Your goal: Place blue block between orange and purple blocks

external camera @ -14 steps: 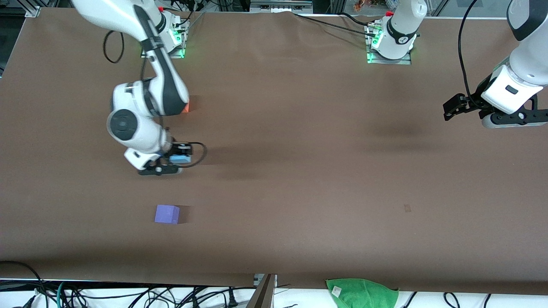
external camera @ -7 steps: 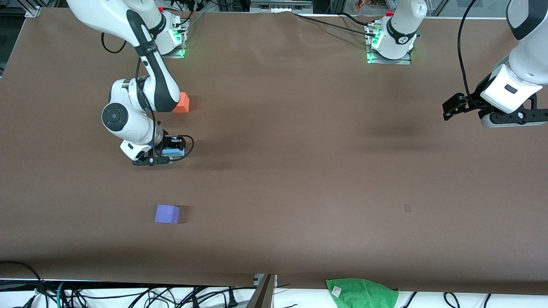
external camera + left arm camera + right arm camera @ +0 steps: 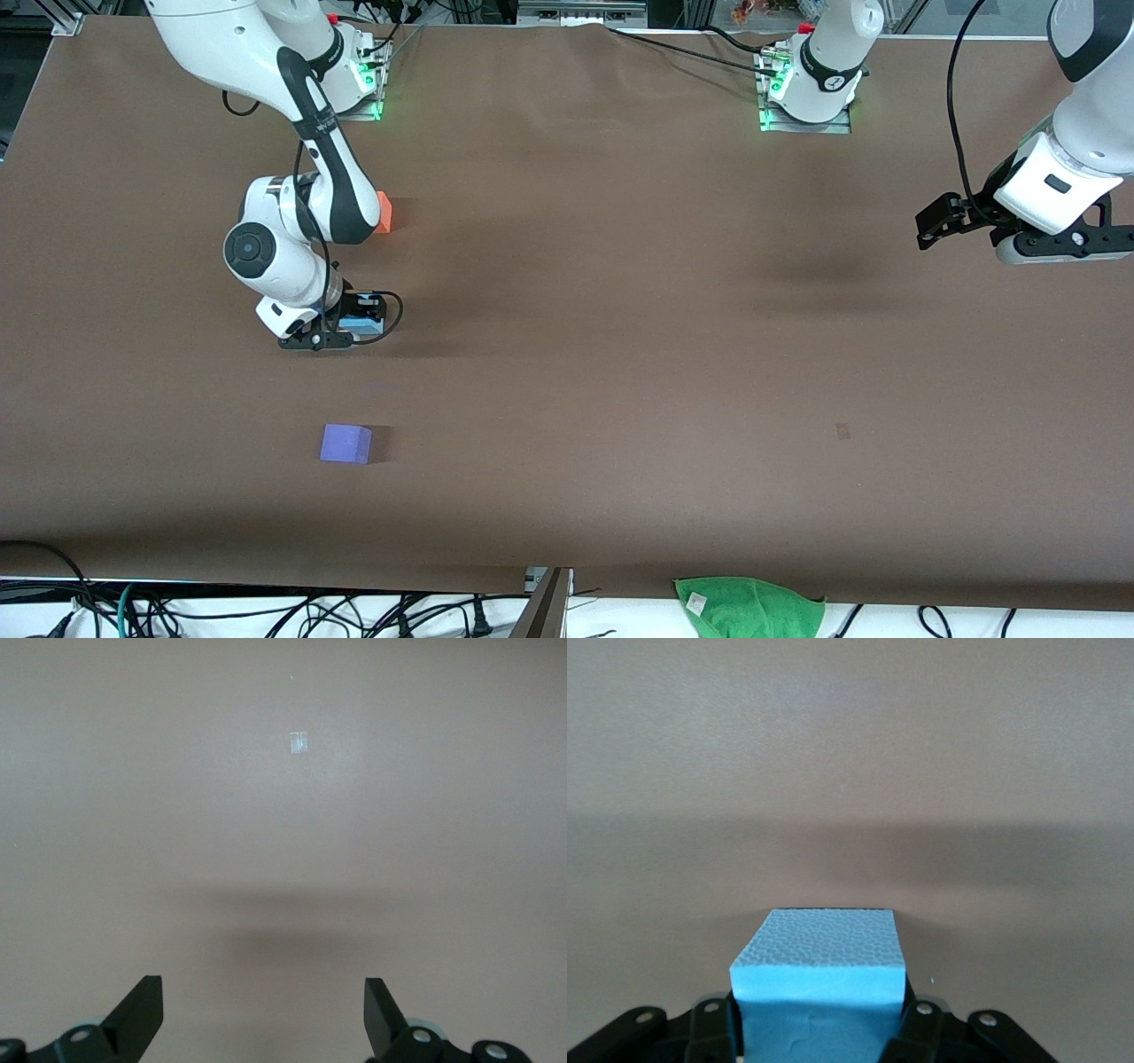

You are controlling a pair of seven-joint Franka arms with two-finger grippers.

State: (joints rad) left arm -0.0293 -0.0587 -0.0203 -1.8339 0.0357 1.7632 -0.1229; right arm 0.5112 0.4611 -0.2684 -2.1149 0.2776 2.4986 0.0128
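Note:
My right gripper [image 3: 354, 328] is shut on the light sky-blue block [image 3: 363, 328] and holds it low over the table, between the orange block [image 3: 384, 213] and the violet-purple block [image 3: 345, 443]. In the right wrist view the blue block [image 3: 819, 979] sits clamped between the jaws. The orange block is mostly hidden by the right arm. The purple block lies nearer to the front camera. My left gripper [image 3: 935, 226] waits open and empty, up at the left arm's end of the table; its fingers [image 3: 142, 1014] stand wide apart.
A green cloth [image 3: 749, 607] lies off the table's near edge. A small pale mark [image 3: 842, 431] is on the brown table cover [image 3: 620, 354]; it also shows in the left wrist view [image 3: 299, 742]. Cables run along the near edge.
My right gripper has moved with the blue block, first toward the orange block, then slightly back toward the purple one. The arm again covers most of the orange block. The left arm has not moved.

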